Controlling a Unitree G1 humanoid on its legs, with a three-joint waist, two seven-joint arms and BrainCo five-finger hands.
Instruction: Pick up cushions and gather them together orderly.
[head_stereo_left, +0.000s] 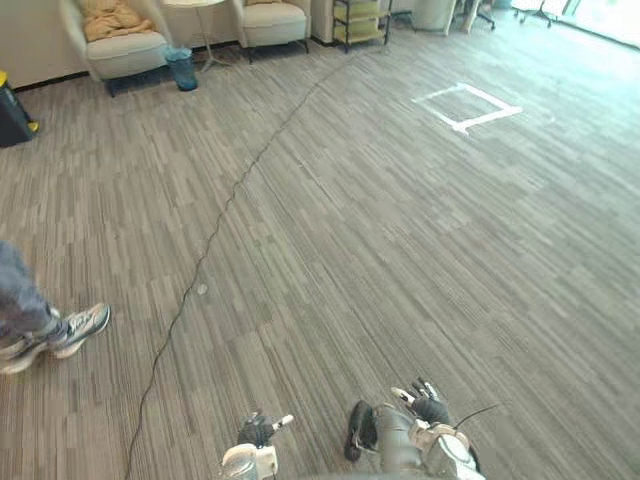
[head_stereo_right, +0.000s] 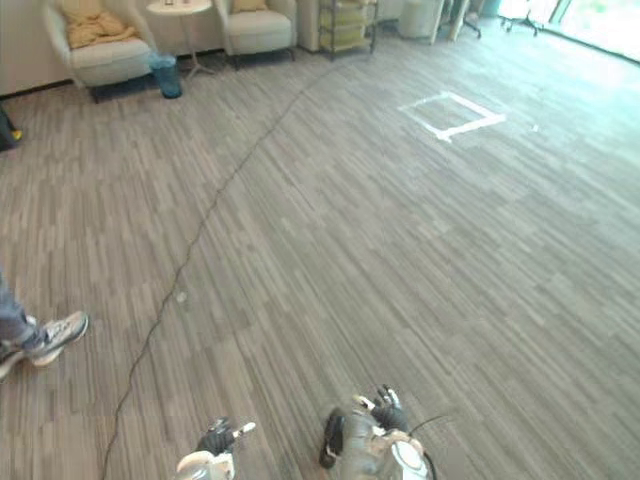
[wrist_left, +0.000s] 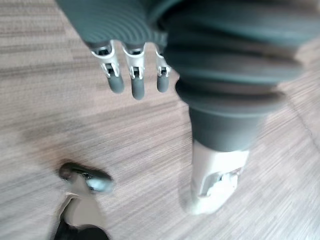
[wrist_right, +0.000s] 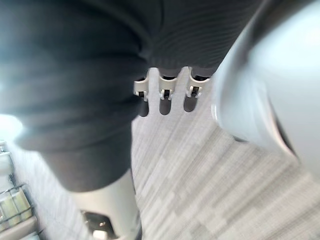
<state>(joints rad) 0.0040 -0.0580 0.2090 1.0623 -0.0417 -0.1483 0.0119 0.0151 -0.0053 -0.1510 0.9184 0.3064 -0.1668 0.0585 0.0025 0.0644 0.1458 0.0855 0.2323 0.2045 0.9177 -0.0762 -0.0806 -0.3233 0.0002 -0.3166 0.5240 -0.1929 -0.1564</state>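
Fingers (wrist_left: 138, 89) of the left hand (head_stereo_left: 256, 430) hang straight and side by side, with the thumb (wrist_left: 87, 180) standing apart from them. They hold nothing, and striped grey carpet (head_stereo_left: 350, 250) shows past their dark tips. The right hand (head_stereo_left: 430, 410) is much the same in its wrist view: its fingers (wrist_right: 165, 102) are relaxed, close together and empty. Both hands hang low over the carpet, well apart from the blue bin (head_stereo_left: 182, 69), which stands on the floor at the far side of the room.

One cushion lies up by that bin. A tan blanket (head_stereo_left: 110, 18) sits crumpled on the seat of the pale armchair (head_stereo_left: 125, 55) just to the bin's left. A round side table (head_stereo_right: 180, 7) stands just beside the bin on its right, and past the table is a second armchair (head_stereo_left: 275, 22) with the cushion (head_stereo_right: 247, 5) propped against its back. A shelf rack (head_stereo_left: 360, 20) stands farther right of the bin, beyond that chair.

A white tape square (head_stereo_left: 466, 107) is marked on the carpet, well to the right of the bin and somewhat nearer the robot. A person's shoes (head_stereo_left: 60, 335) rest on the carpet well short of the bin, off to its left and between it and the robot's hands.
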